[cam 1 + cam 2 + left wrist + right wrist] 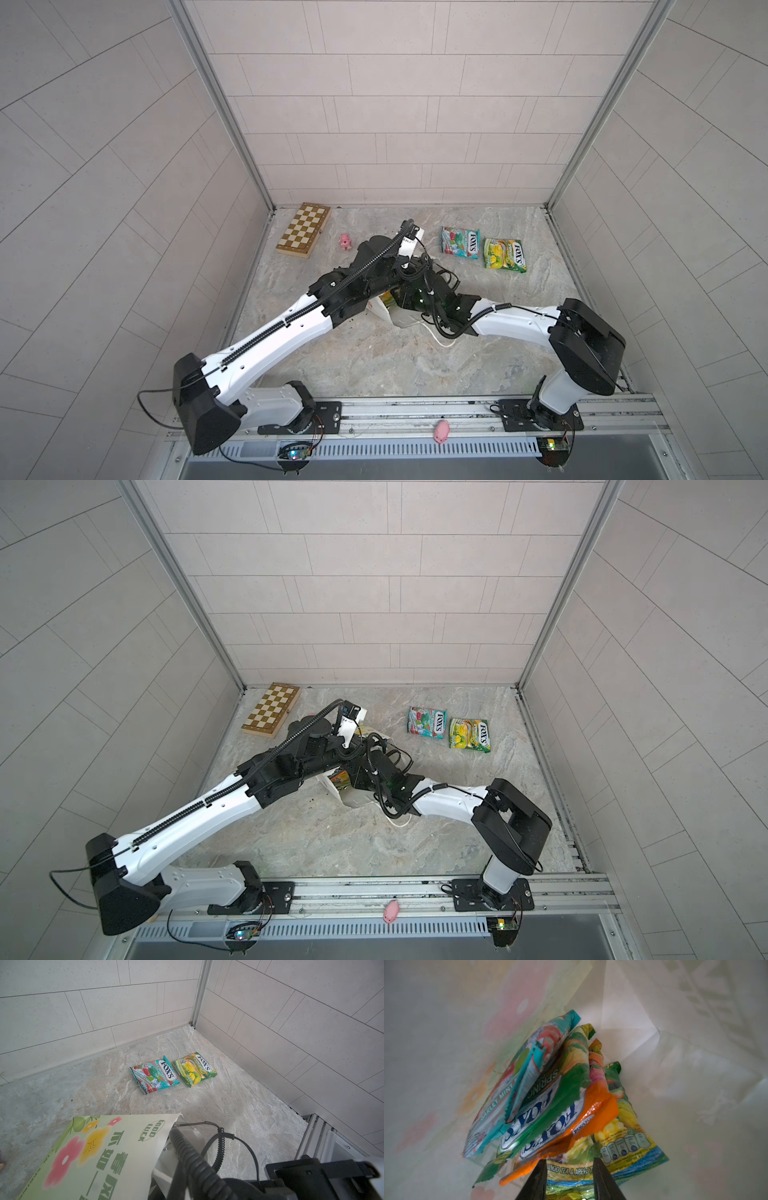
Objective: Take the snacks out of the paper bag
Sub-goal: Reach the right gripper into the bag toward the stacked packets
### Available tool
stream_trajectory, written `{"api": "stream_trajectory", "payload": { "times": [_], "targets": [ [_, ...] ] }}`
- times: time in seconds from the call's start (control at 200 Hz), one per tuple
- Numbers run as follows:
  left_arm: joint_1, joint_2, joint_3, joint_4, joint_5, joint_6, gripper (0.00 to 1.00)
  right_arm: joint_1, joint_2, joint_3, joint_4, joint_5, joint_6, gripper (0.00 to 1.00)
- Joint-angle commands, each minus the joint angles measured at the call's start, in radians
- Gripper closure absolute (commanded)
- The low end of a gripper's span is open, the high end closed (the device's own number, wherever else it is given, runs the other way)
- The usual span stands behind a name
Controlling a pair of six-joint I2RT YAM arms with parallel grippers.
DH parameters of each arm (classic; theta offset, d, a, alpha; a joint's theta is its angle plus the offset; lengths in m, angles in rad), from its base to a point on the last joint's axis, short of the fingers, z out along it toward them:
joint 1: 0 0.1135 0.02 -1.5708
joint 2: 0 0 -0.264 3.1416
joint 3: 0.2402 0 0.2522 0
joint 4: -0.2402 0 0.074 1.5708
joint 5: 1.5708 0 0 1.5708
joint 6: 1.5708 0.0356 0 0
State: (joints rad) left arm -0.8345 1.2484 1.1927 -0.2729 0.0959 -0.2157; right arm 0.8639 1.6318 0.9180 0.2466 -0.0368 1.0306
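1. Right gripper (569, 1159): jaws apart, straddling yellow-green packet's (623, 1147) near edge.
2. Snacks (550, 1105) stacked just beyond it, inside paper bag (675, 1043).
3. Left gripper: hidden by arms, closed; grasp unclear.

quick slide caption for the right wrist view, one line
Inside the paper bag, the open right gripper faces a fanned stack of FOX'S candy packets, the mango tea packet nearest.

Chequered brown-cream board (304, 230); teal packet (460, 243); yellow-green packet (505, 254); pink pig (345, 241).
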Motion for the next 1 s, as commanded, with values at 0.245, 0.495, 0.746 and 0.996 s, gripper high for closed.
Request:
{"api": "stream_trajectory", "payload": {
  "times": [0.245, 0.495, 0.746, 0.996],
  "targets": [
    [-0.009, -0.03, -0.008, 0.026, -0.008, 0.011, 1.0, 0.004, -0.006, 0.007, 0.024, 0.005, 0.006, 0.57],
    [-0.011, -0.028, -0.005, 0.024, -0.004, 0.011, 1.0, 0.005, -0.001, -0.004, 0.063, -0.018, -0.005, 0.54],
    [-0.011, -0.029, -0.006, 0.023, -0.005, 0.013, 1.0, 0.002, 0.011, -0.005, 0.035, 0.016, 0.019, 0.54],
    [-0.011, -0.031, -0.006, 0.023, -0.004, 0.014, 1.0, -0.002, 0.065, 0.021, 0.049, 0.014, 0.041, 0.57]
  ]
}}
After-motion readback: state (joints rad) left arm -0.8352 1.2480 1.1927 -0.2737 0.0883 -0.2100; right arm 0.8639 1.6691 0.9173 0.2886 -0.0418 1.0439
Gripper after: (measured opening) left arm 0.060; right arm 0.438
